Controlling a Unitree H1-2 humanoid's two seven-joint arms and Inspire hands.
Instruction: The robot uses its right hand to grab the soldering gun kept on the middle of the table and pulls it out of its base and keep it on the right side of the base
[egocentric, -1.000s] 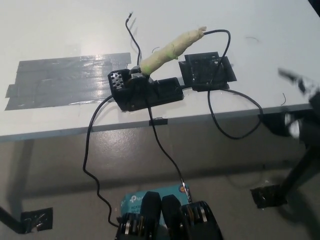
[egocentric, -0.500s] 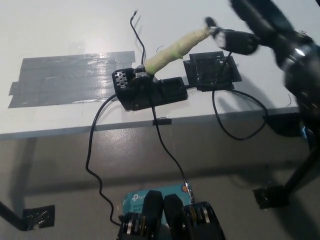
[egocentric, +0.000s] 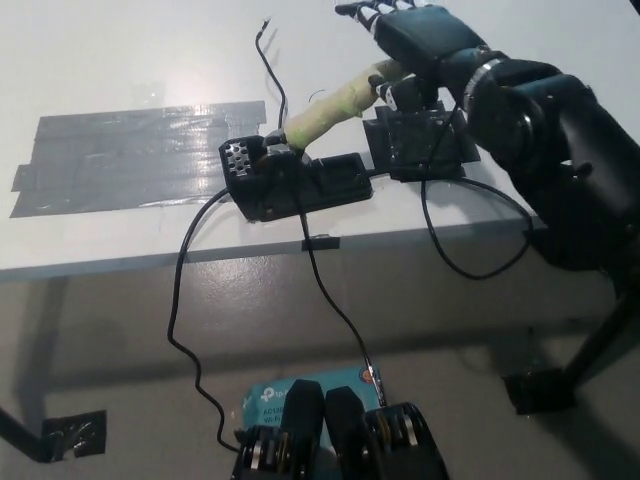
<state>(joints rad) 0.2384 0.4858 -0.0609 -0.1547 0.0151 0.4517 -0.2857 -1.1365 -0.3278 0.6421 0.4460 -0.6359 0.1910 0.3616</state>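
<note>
The soldering gun (egocentric: 330, 108), its handle wrapped in pale yellow-green tape, leans tilted in its black base (egocentric: 295, 183) near the middle of the white table (egocentric: 120, 60). My black right hand (egocentric: 415, 38) hovers over the handle's upper end, fingers spread and open, holding nothing; whether it touches the handle I cannot tell. My black right arm (egocentric: 545, 140) reaches in from the right. The white left hand is out of view.
A black square pad (egocentric: 420, 140) lies right of the base, partly under my wrist. Grey tape strips (egocentric: 130, 155) cover the table's left. Black cables (egocentric: 470, 230) hang over the front edge (egocentric: 150, 262); another wire (egocentric: 270, 70) runs toward the back.
My right arm has swung in from the right edge and its hand now sits over the gun's handle end. The gun and base have not moved.
</note>
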